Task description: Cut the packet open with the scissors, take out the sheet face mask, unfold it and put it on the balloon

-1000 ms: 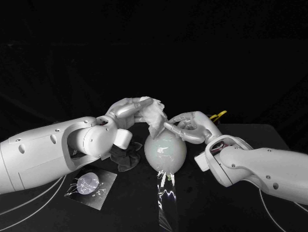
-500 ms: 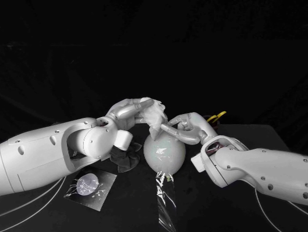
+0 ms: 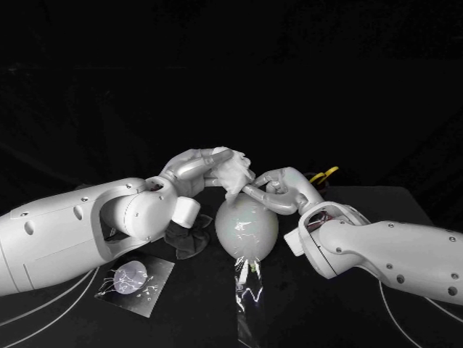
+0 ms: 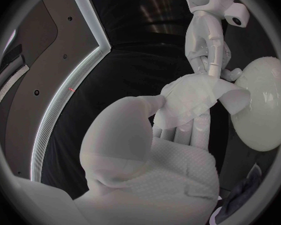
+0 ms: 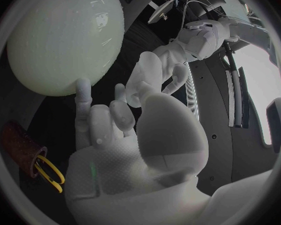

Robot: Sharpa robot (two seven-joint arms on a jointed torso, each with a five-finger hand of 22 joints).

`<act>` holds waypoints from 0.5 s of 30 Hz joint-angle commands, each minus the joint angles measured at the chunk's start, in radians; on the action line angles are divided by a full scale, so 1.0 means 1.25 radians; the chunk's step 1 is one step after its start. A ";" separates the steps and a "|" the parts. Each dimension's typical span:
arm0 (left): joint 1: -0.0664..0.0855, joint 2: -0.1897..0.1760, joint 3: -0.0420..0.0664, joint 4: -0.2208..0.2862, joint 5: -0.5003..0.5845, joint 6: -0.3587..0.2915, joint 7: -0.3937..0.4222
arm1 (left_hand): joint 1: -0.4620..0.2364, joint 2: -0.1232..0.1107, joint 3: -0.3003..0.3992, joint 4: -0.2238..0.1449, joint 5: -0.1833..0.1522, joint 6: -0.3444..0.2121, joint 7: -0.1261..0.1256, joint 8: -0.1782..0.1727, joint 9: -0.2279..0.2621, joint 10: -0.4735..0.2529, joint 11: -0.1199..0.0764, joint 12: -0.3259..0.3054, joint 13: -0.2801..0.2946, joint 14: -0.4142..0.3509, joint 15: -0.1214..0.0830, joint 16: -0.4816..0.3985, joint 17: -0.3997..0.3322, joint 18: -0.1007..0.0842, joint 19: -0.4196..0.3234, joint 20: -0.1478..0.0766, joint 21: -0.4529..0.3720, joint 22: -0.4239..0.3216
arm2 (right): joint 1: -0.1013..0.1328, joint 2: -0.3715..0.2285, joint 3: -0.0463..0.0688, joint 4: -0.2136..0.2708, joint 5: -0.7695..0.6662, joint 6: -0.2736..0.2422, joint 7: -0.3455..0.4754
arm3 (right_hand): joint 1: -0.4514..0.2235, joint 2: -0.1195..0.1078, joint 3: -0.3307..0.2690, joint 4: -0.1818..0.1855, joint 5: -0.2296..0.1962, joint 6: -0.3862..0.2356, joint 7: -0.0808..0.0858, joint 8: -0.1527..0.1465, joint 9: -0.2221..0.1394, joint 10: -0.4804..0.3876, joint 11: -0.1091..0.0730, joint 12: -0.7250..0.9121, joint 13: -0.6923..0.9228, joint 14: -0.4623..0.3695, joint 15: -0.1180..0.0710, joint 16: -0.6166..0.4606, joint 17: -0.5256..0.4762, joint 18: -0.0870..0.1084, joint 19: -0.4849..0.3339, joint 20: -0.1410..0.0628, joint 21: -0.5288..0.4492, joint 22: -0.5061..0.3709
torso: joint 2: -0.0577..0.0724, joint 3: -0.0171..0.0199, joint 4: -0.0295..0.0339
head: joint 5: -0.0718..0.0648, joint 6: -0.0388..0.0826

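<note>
Limp, thin and probably clingy, the mask point(image 3: 233, 170) bunched in the left robot hand point(image 3: 198, 167) above the balloon point(image 3: 247, 225) wants gentle edge pinches, though whether the right robot hand point(image 3: 281, 190) grips anything I cannot tell.

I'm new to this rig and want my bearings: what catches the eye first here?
The two hands meeting at the centre: the left hand holds the crumpled white sheet mask, and the right hand reaches to it. Below them stands the pale balloon, with the packet lying beside the left arm.

A black table point(image 3: 190, 319) (dim all round) stands before a black backdrop point(image 3: 231, 72).
</note>
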 commanded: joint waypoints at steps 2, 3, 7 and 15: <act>0.002 0.001 0.001 0.007 0.003 0.016 0.009 | -0.005 0.004 -0.002 0.003 0.004 0.006 0.012 0.002 0.001 0.002 0.003 0.001 -0.001 0.000 -0.001 0.000 0.000 0.012 0.000 -0.001 0.000 0.000 | 0.001 0.002 0.000 -0.002 -0.015 -0.007 -0.013 | 0.029 0.020 0.024 -0.011 -0.004 -0.001 -0.011 0.007 -0.004 0.009 -0.004 0.009 0.009 0.009 -0.003 0.007 0.007 0.010 0.000 -0.006 0.009 0.008 | 0.000 -0.0001 -0.0003 | -0.002 0.002; 0.002 0.001 0.001 0.008 0.003 0.016 0.009 | -0.005 0.004 -0.002 0.003 0.004 0.006 0.012 0.002 0.001 0.002 0.003 0.001 -0.001 0.000 -0.001 0.000 0.000 0.012 0.000 -0.001 0.000 0.000 | 0.001 0.002 0.001 -0.002 -0.013 -0.008 -0.013 | 0.040 0.024 0.034 -0.015 0.005 -0.001 -0.012 0.008 -0.005 0.010 -0.005 0.010 0.011 0.010 -0.005 0.009 0.009 0.010 -0.001 -0.007 0.011 0.011 | 0.000 0.0000 -0.0002 | -0.002 0.001; 0.002 0.000 0.001 0.011 0.003 0.016 0.008 | -0.005 0.004 -0.001 0.003 0.004 0.006 0.012 0.002 0.001 0.002 0.003 0.001 -0.001 0.001 -0.001 0.000 0.000 0.012 0.001 -0.001 0.001 0.000 | 0.001 0.004 0.001 -0.002 -0.006 -0.008 -0.011 | 0.076 0.029 0.079 -0.031 0.026 -0.003 -0.015 0.012 -0.010 0.011 -0.009 0.011 0.015 0.012 -0.008 0.011 0.010 0.010 -0.003 -0.011 0.017 0.021 | 0.000 0.0002 0.0000 | -0.004 0.000; 0.002 0.000 0.001 0.010 0.004 0.014 0.011 | -0.005 0.004 -0.001 0.003 0.004 0.006 0.012 0.002 0.001 0.002 0.003 0.001 -0.001 0.002 -0.001 0.001 0.000 0.012 0.002 -0.001 0.001 0.000 | 0.002 0.005 0.001 -0.003 0.012 -0.011 0.001 | 0.099 -0.006 0.369 -0.177 0.065 -0.008 -0.006 0.059 -0.008 0.044 -0.011 0.030 0.052 0.031 -0.013 0.025 0.035 0.009 -0.012 -0.020 0.070 0.085 | 0.000 -0.0002 -0.0004 | -0.005 -0.002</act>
